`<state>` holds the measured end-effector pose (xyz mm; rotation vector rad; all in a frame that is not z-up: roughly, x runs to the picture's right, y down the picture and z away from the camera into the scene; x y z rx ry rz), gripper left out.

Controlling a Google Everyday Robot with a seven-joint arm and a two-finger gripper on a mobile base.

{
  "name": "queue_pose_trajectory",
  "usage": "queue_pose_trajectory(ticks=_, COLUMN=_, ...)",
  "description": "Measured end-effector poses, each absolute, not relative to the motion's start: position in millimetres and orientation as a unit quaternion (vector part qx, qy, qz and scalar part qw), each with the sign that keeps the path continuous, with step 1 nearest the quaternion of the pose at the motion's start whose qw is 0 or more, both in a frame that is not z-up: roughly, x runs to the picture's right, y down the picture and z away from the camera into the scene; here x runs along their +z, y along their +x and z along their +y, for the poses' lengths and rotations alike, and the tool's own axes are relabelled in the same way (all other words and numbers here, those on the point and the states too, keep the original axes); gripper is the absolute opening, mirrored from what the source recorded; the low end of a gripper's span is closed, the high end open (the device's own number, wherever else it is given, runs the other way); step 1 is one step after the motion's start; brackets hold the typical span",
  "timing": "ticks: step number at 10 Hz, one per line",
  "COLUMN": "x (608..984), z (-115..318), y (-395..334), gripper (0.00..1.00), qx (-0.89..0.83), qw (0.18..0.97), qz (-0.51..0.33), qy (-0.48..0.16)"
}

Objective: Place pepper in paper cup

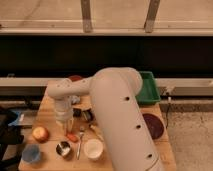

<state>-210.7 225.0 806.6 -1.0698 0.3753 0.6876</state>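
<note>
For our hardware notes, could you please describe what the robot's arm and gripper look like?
The arm is a thick, rounded, cream-white shell with a row of small dark dots down its side; no cables show. It narrows to a pale cylindrical wrist ending in the gripper, which sits over the wooden table near the pepper.
</note>
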Motion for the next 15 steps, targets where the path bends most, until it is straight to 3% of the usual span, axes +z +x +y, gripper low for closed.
queue_pose_trajectory(ticks=10, x=812.2, z=196.2, y=-214.1, gripper=0.00, qx=0.334, qw=0.798, qz=0.169, qy=-0.472)
queue_pose_trajectory(ticks=15, x=785.9, z=144.7, y=-179.5, gripper=0.00, qx=0.420, qw=0.796, qz=0.115, qy=-0.421)
